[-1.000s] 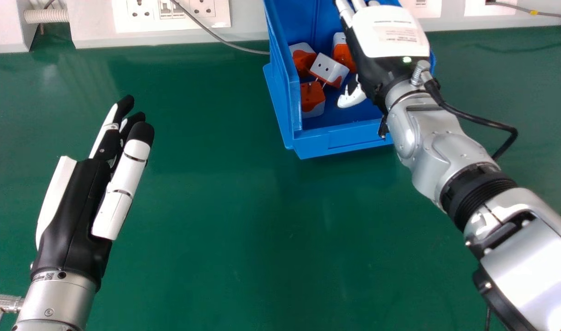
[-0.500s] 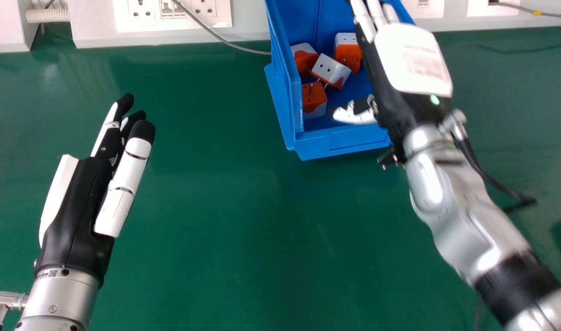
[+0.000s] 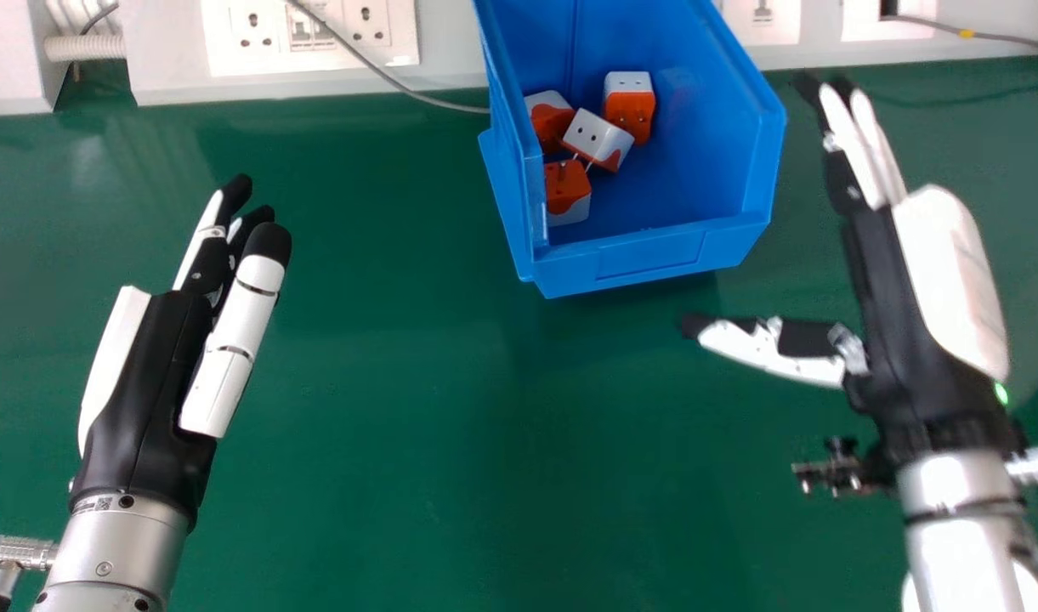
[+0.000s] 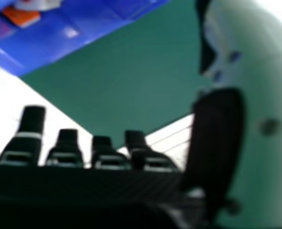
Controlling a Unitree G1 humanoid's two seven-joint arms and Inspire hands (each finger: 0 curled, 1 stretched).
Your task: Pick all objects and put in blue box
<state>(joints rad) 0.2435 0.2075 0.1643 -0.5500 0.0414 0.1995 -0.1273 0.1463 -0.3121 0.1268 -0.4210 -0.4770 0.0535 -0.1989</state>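
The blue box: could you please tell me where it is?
In the head view, the blue box stands at the table's far edge, between the two hands, just below the white wall sockets.

Bright light lays a pale sheen on the green table [image 3: 433, 408] and whitens the right forearm [image 3: 965, 557].

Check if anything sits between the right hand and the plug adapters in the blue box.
The box's right wall stands between the right hand and the plug adapters. Nothing visible covers the open top, so over the wall looks workable.
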